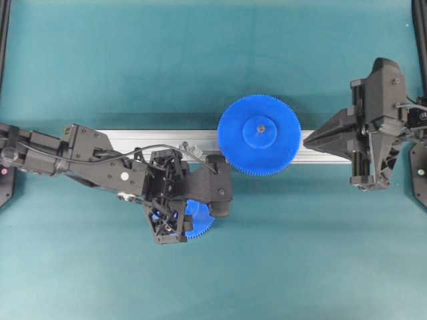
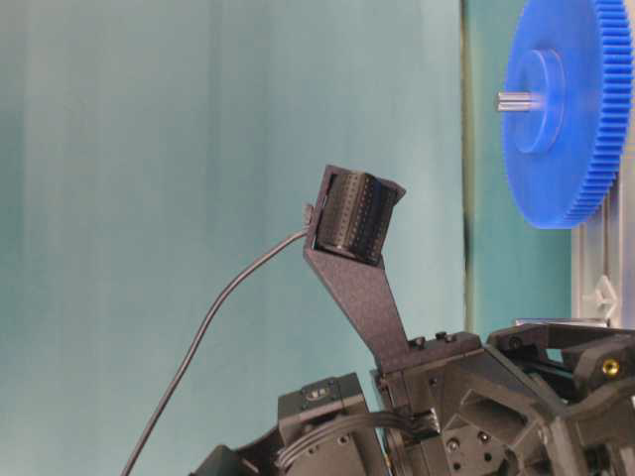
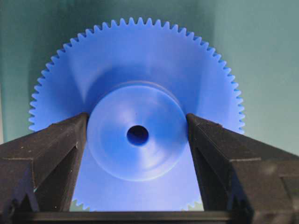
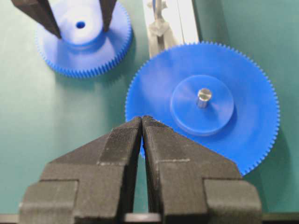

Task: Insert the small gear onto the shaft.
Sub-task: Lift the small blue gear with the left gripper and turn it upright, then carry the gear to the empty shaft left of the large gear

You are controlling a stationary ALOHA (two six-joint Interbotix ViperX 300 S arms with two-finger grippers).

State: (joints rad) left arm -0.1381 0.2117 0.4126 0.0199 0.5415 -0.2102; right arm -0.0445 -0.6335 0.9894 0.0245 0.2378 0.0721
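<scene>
The small gear (image 3: 140,70) lies flat on the teal table, hub up, its centre hole showing. My left gripper (image 3: 137,126) reaches down over it, and both fingers rest against opposite sides of the raised hub. Overhead, the small gear (image 1: 200,220) peeks out from under the left gripper (image 1: 175,220), just in front of the bar. The right wrist view shows the small gear (image 4: 84,51) between the left fingers (image 4: 46,18). The shaft (image 4: 159,23) stands on its winged bracket on the bar, bare, and the left arm partly hides the shaft (image 1: 187,149). My right gripper (image 4: 141,119) is shut and empty.
A wider blue gear (image 1: 259,135) sits on its own pin on the long aluminium bar (image 1: 143,140), right of the shaft. The right gripper (image 1: 308,141) hovers over the bar's right end, close to that gear's rim. Teal table surrounds the bar.
</scene>
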